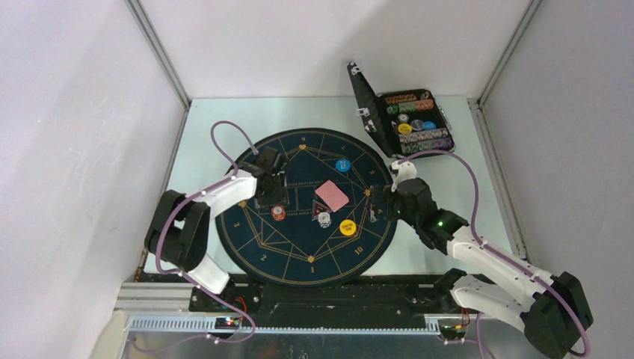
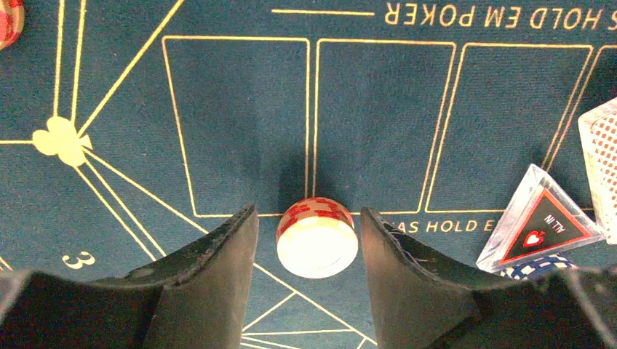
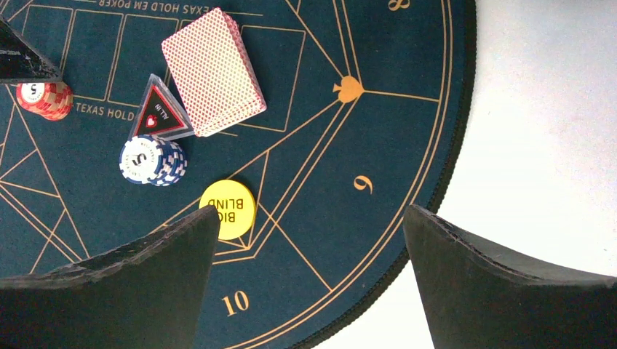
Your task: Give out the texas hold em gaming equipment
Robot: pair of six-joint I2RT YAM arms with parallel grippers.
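Tabletop [image 1: 217, 120]: round mat [image 1: 254, 247] at middle, toward near edge. Left arm [image 1: 224, 191] reaches over mat's left half, clearly nearer. Card deck [image 1: 332, 196] at mat centre. Red chip stack [image 2: 317, 236] left of deck, toward tabletop's left edge, upright, squarely between left jaws. Left jaws spread, one each side, small gaps, no contact. Right jaws spread wide, empty, over mat rim toward right edge, yellow disc [image 3: 228, 209] beside them. Judgement: straight closing should pinch stack.

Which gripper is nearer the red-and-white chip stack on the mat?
Left. The left gripper straddles the red-and-white chip stack, jaws not touching it. The right gripper is across the mat, near the yellow Big Blind disc.
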